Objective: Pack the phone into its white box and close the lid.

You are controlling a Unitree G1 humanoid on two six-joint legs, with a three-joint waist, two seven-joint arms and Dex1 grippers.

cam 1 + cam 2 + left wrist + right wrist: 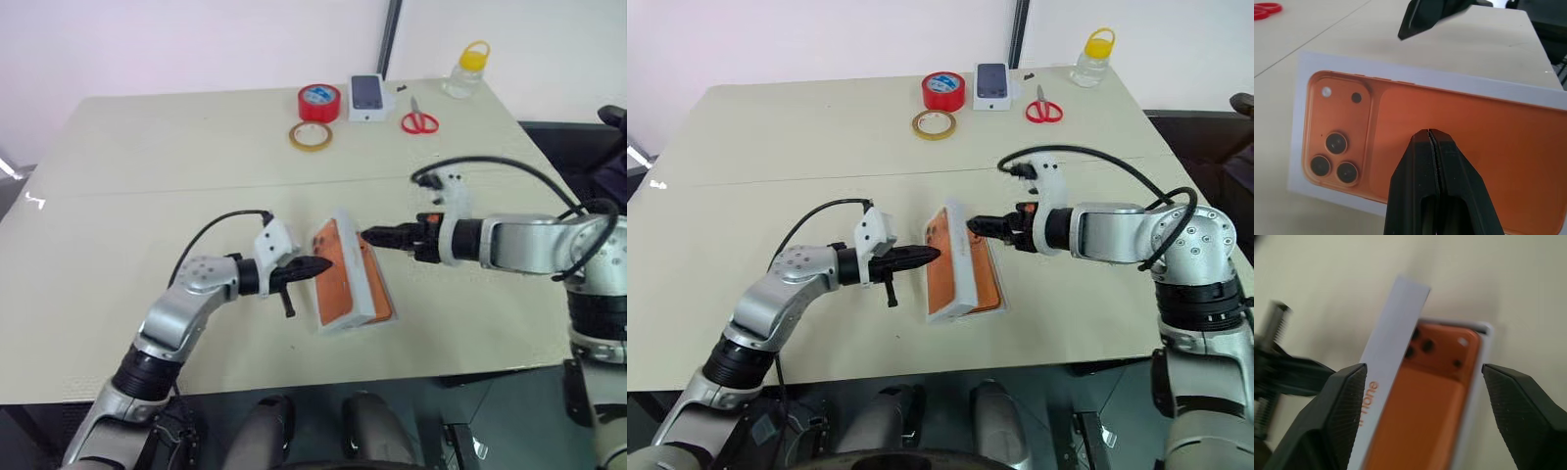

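The lid (338, 279) stands tilted on its long edge over the white box (1484, 326), its printed orange phone picture facing my left arm. The phone (1435, 396) lies in the box, back up, with its dark lenses showing behind the lid's white edge (1386, 357). My left gripper (318, 265) is shut, and its tips (1429, 134) are at the lid's printed face. My right gripper (377, 236) is open on the other side, just above the lid's upper edge, with its fingers (1337, 396) spread wide and nothing between them.
At the table's far edge are a red tape roll (319, 101), a yellowish tape ring (310, 136), a small white box showing a dark-blue phone (366, 97), red scissors (419, 121) and a yellow-capped bottle (466, 70).
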